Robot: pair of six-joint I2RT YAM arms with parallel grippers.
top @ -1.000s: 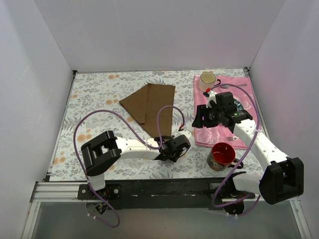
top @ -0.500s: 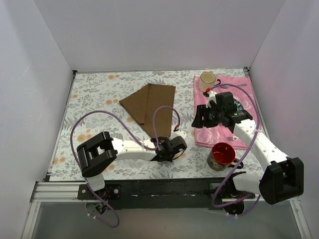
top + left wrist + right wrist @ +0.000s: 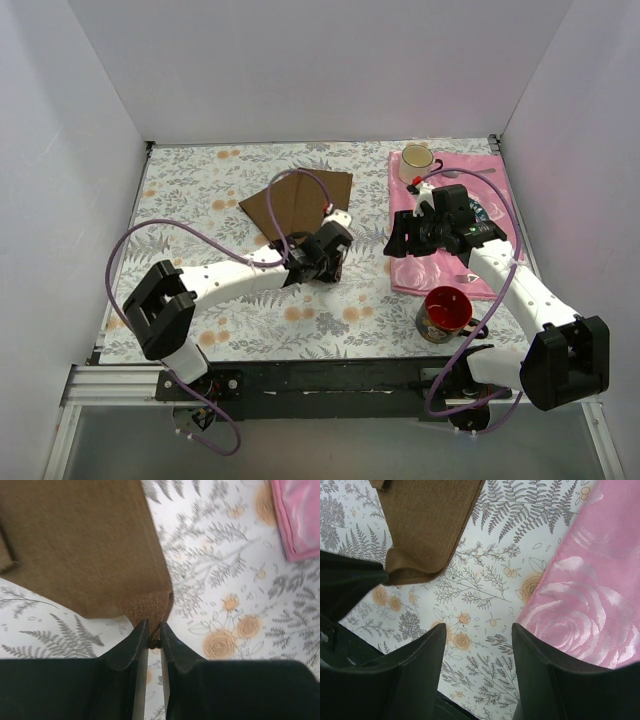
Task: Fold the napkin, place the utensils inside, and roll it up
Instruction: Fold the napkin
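Two claws show in the overhead view, and only the left one has moved in the last second. The left claw was down by the napkin's near tip, close to the arm bases. Now it sits farther out over the flowered table, and the napkin lies just beyond it as a shorter shape, its long near point gone. We take this to mean the tip is being carried back over the cloth, so another fold looks under way but not yet laid down. The right claw hangs where it was, off to the left claw's right, at the edge of the pink placemat. We can make out the spoon here, on the placemat beyond the right arm.

From the left wrist, the jaws are almost together, a small tab of brown cloth nipped between the fingers. The rest of the napkin spreads ahead of this claw and to its left. A corner of the placemat lies well ahead to its right.

From the right wrist, that claw's jaws stand wide apart with nothing between them, only bare table below. The napkin lies ahead to its left, one corner raised, and the placemat is close on its right.
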